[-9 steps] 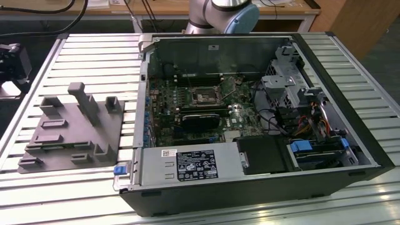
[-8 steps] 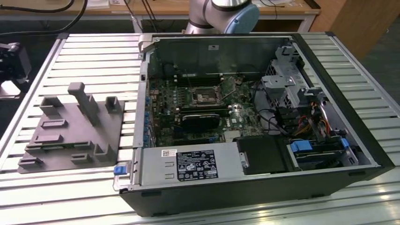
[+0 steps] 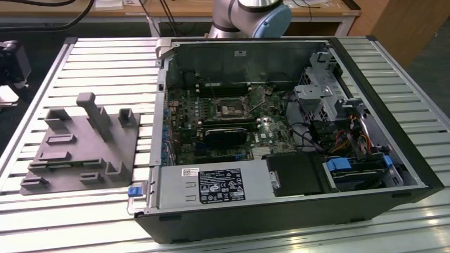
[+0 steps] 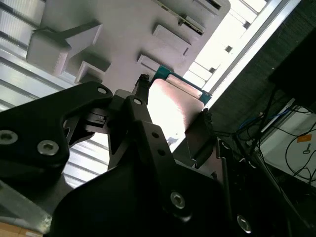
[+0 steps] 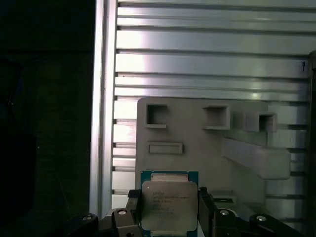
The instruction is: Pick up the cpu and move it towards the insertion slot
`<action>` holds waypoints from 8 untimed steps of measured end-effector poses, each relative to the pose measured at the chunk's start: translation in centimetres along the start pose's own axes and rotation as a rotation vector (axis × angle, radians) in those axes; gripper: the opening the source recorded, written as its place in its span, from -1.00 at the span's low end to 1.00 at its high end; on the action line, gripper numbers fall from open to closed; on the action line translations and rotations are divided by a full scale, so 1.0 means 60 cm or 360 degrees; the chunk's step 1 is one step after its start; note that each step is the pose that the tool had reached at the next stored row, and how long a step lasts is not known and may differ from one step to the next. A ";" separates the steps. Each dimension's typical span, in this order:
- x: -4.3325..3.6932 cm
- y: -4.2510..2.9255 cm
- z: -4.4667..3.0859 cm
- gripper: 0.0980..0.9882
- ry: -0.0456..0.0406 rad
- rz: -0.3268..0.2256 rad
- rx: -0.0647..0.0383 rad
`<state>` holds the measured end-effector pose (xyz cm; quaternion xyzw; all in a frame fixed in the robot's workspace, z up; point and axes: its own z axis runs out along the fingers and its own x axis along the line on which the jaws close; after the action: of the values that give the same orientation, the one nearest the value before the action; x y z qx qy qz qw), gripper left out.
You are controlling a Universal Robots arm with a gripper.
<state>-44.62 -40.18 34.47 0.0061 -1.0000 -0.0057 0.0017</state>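
Fingers (image 5: 206,211): clenched on opposite sides of cpu (image 5: 169,203), in both wrist views.
Cpu: over grey fixture block (image 5: 197,150), near table (image 5: 197,49) edge.
Insertion slot (image 3: 231,109): on green board (image 3: 184,143) inside open computer case (image 3: 281,213), exterior view.

We see a slatted aluminium worktop (image 3: 105,52) carrying two things. Toward its edge at the exterior view's left lies a grey plastic fixture plate (image 3: 70,158) with raised blocks and one tall post (image 3: 95,116). Just beside it, an open black computer case (image 3: 414,163) lies on its side. Inside it we make out a silver power supply (image 3: 211,187) in the corner nearest the plate, a long black card (image 3: 226,136), a metal drive cage (image 3: 316,100), a blue-tabbed drive bay (image 3: 355,171) and orange cables (image 3: 342,141).
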 end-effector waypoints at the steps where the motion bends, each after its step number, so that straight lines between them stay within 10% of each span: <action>1: 0.000 0.000 -0.003 0.00 0.0000 0.0000 0.0000; 8: -0.003 0.001 -0.013 0.00 0.0000 0.0000 0.0000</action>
<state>-44.42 -40.15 35.24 0.0061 -1.0000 -0.0057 0.0017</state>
